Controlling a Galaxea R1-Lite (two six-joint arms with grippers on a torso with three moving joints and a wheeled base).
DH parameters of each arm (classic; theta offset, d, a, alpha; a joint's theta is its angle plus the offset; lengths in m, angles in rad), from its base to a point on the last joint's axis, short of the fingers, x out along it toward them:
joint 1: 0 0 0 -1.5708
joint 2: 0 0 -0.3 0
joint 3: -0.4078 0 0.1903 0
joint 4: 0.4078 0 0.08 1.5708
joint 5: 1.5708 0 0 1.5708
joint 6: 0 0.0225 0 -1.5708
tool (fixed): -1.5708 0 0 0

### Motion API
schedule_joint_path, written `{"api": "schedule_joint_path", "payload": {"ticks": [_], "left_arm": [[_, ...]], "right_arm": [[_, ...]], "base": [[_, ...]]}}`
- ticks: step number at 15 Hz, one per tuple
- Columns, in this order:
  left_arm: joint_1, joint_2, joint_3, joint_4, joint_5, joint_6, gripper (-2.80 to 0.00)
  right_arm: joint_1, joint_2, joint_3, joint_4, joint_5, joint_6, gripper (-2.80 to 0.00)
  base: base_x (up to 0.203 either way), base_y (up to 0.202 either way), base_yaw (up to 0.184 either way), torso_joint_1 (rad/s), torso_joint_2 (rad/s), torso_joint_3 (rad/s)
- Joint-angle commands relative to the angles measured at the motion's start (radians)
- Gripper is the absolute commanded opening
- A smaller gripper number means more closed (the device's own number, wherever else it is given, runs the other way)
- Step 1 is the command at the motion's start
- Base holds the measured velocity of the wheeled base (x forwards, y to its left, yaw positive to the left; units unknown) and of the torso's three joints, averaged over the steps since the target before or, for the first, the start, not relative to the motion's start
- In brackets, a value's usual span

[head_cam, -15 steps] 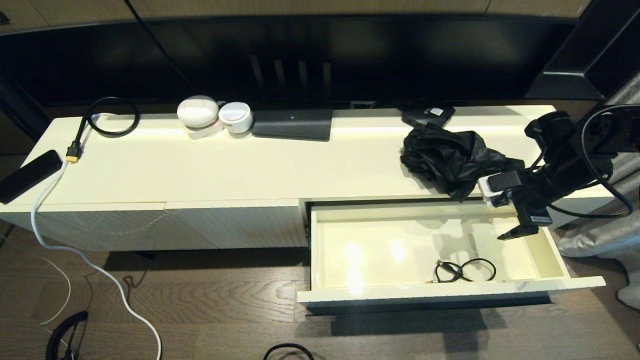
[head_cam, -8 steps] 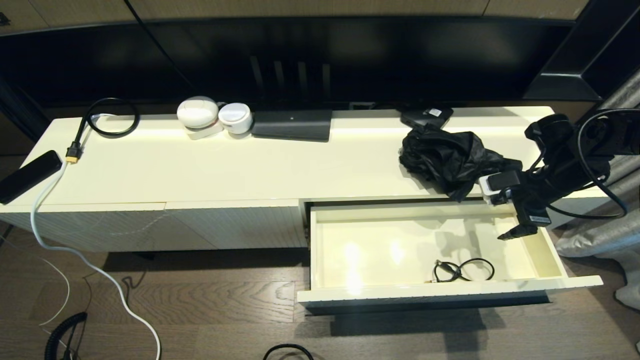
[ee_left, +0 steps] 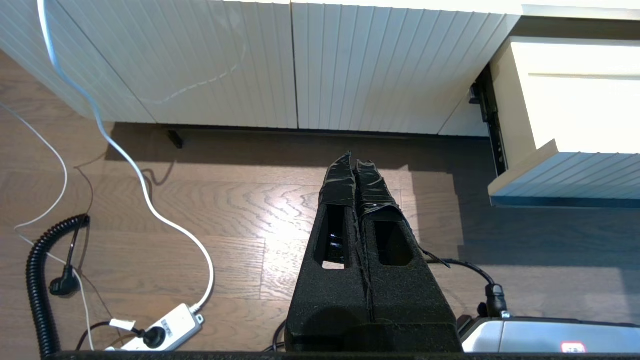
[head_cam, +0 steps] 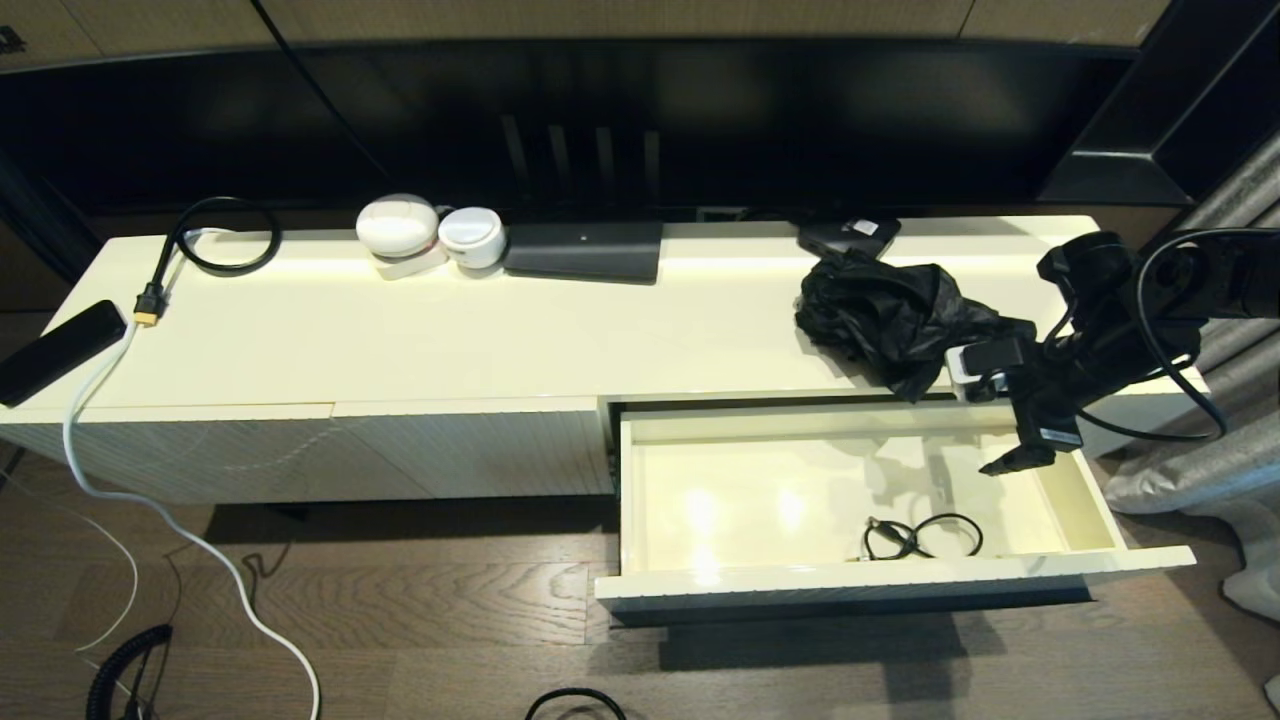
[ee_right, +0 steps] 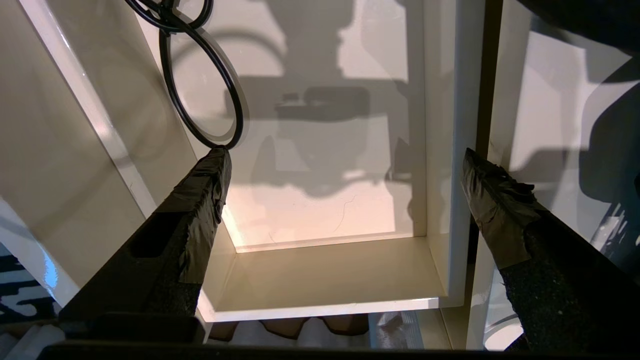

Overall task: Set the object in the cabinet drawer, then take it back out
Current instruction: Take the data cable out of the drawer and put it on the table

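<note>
The cabinet drawer (head_cam: 890, 580) stands pulled out at the cabinet's right end, its cream inside lit. A thin black looped cable (head_cam: 920, 540) lies on the drawer floor near the front wall. My right gripper (head_cam: 1010, 455) hangs open over the drawer's right rear part, empty. In the right wrist view its fingers (ee_right: 200, 210) are spread wide above the drawer (ee_right: 325, 270), and the cable (ee_right: 200, 75) lies beyond one tip, not between them. My left gripper (ee_left: 352, 160) is shut and empty, parked over the wooden floor left of the drawer front (ee_left: 575, 175).
A crumpled black cloth (head_cam: 895, 320) lies on the cabinet top just behind the drawer, close to my right arm. Further left sit two white round devices (head_cam: 397, 225), a dark flat box (head_cam: 585, 250) and a black remote (head_cam: 55, 350). White cable and a power strip (ee_left: 165, 327) cross the floor.
My right gripper has drifted slightly left over the drawer's right end and stays open. The looped cable lies where it did.
</note>
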Motion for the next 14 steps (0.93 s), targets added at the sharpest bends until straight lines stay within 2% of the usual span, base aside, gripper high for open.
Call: {"api": "schedule_joint_path", "payload": {"ticks": [1, 3, 6, 14], "left_arm": [[0.001, 0.000, 0.000, 0.000, 0.000, -0.001, -2.80], [0.001, 0.000, 0.001, 0.000, 0.000, -0.001, -2.80], [0.000, 0.000, 0.000, 0.000, 0.000, -0.001, -2.80], [0.001, 0.000, 0.000, -0.001, 0.000, -0.001, -2.80]], "right_arm": [[0.000, 0.011, 0.003, -0.070, -0.003, -0.003, 0.00], [0.000, -0.012, 0.011, -0.050, -0.003, -0.006, 0.00], [0.000, -0.056, 0.027, 0.055, -0.002, -0.017, 0.00], [-0.005, -0.248, 0.337, 0.081, 0.003, -0.033, 0.00]], "base": [[0.000, 0.000, 0.000, 0.000, 0.00, 0.000], [0.000, 0.000, 0.000, 0.000, 0.00, 0.000], [0.000, 0.000, 0.000, 0.000, 0.00, 0.000], [0.000, 0.000, 0.000, 0.000, 0.00, 0.000]]}}
